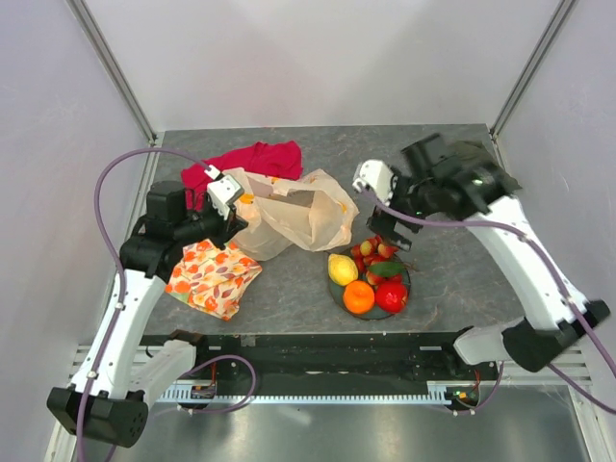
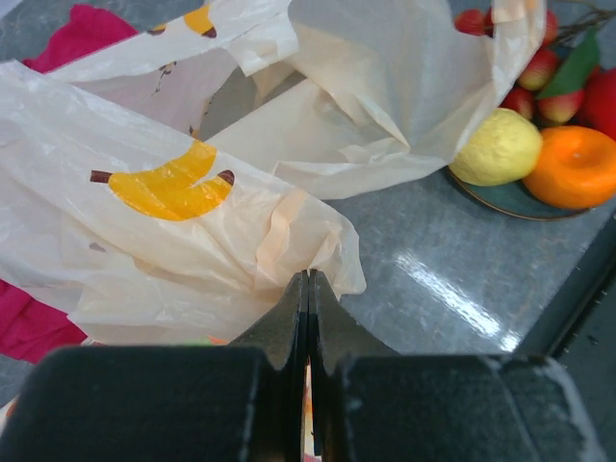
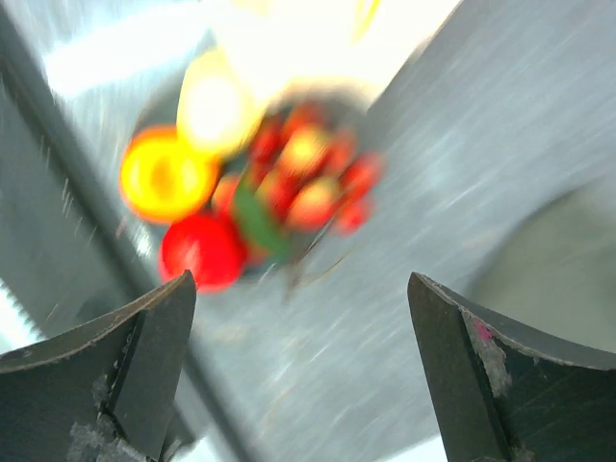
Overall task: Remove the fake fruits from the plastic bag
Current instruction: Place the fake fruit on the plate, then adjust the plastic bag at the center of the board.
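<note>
Table (image 1: 452, 279) holds 1 bag (image 1: 294, 217), 1 lemon (image 1: 342, 269), 1 orange (image 1: 359, 297)

Desk (image 1: 452, 260) bare right of plate (image 2: 510, 202) and along far edge: open lanes. Left half crowded: plastic bag (image 1: 294, 217) mid-desk, red cloth (image 1: 255, 159) behind, flowered cloth (image 1: 212, 277) in front. Bag edge overlaps plate rim. Right pincer (image 3: 300, 279) spread above fake fruits (image 1: 371, 279), path unobstructed.

Fake fruits (image 1: 369, 279) clustered beside the crumpled (beige, translucent) plastic bag (image 1: 289, 217).
</note>
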Robot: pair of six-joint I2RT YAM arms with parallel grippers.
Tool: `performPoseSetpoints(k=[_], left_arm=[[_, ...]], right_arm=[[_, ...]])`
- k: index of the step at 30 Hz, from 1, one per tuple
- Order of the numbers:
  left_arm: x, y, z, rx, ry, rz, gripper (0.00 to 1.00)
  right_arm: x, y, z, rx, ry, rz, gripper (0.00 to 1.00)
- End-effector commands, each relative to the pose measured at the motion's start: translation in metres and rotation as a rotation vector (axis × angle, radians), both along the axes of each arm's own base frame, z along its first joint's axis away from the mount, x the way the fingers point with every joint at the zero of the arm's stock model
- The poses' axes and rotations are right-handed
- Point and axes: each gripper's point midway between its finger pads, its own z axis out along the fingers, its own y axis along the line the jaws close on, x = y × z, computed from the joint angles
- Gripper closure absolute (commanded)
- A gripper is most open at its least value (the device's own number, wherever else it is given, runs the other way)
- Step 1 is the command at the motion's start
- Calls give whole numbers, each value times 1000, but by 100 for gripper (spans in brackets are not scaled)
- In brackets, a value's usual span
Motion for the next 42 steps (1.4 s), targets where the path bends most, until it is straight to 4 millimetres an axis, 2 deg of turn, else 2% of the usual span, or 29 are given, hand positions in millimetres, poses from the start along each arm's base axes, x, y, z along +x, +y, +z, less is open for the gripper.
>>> performPoseSetpoints(k=[1, 2, 3, 5, 6, 8, 10, 11, 13, 14, 17, 19, 20, 22, 23, 25, 26, 27, 28, 29, 30, 31, 32, 34, 36, 37, 39, 40, 42], left_arm=[[-44, -10, 31, -1, -1, -153, 98], [-50, -10, 30, 8, 10, -170, 98], [-54, -10, 33, 15, 13, -176, 98], [-63, -8, 27, 23, 83, -178, 98], [-66, -9, 32, 20, 89, -182, 98], [-74, -8, 31, 13, 155, -172, 98], [-78, -8, 45, 1, 152, -165, 98], [-82, -7, 47, -1, 160, -164, 98], [-84, -7, 55, -9, 144, -158, 98], [-86, -6, 57, -9, 141, -159, 98], [-85, -7, 58, -5, 136, -170, 98], [-82, -11, 56, -8, 144, -191, 98], [-78, -12, 54, -8, 148, -195, 98], [-63, -16, 53, -8, 144, -208, 98], [-57, -17, 55, -6, 129, -211, 98], [-31, -22, 55, 0, 107, -219, 98], [-20, -25, 66, -3, 71, -227, 98], [-4, -28, 71, -1, 34, -232, 98], [14, -32, 65, 3, 53, -234, 99], [29, -34, 81, 2, 9, -232, 98], [42, -37, 88, 3, -17, -235, 98], [61, -41, 82, 5, 7, -235, 98], [72, -43, 103, 1, -48, -234, 98], [100, -49, 123, -8, -99, -230, 98], [116, -53, 137, -35, -119, -211, 99], [123, -55, 164, -55, -187, -206, 98], [137, -62, 176, -99, -189, -201, 98], [137, -64, 207, -122, -260, -204, 98], [144, -67, 221, -152, -275, -202, 99]], right_arm=[[-2, 25, 89, 241, -262, 138, 2], [18, 43, 108, 339, -348, 122, 2], [20, 60, 102, 413, -287, 105, 2], [33, 86, 108, 516, -279, 133, 6], [37, 103, 93, 534, -215, 154, 10], [43, 123, 86, 581, -158, 149, 22], [42, 146, 58, 572, -71, 189, 30], [40, 161, 36, 544, -33, 215, 31], [47, 171, 14, 493, -18, 192, 32], [56, 180, -2, 477, 8, 176, 33], [80, 187, -30, 431, 22, 81, 34], [106, 183, -44, 380, -24, -33, 34], [134, 175, -53, 333, -87, -153, 34], [163, 162, -54, 319, -141, -263, 34], [192, 147, -49, 330, -185, -364, 33], [224, 132, -41, 336, -264, -440, 31], [250, 110, -41, 290, -337, -505, 29], [264, 101, -41, 274, -373, -525, 29], [280, 93, -39, 269, -413, -552, 28], [304, 77, -41, 243, -451, -603, 28], [317, 68, -39, 222, -486, -623, 26], [338, 60, -36, 217, -527, -652, 26], [347, 53, -32, 206, -562, -669, 25], [368, 41, -12, 188, -677, -698, 24], [379, 31, 6, 180, -754, -730, 22], [381, 32, 25, 208, -787, -734, 21], [379, 30, 48, 234, -825, -733, 21], [373, 28, 71, 261, -858, -731, 21], [367, 25, 95, 284, -894, -727, 21]])
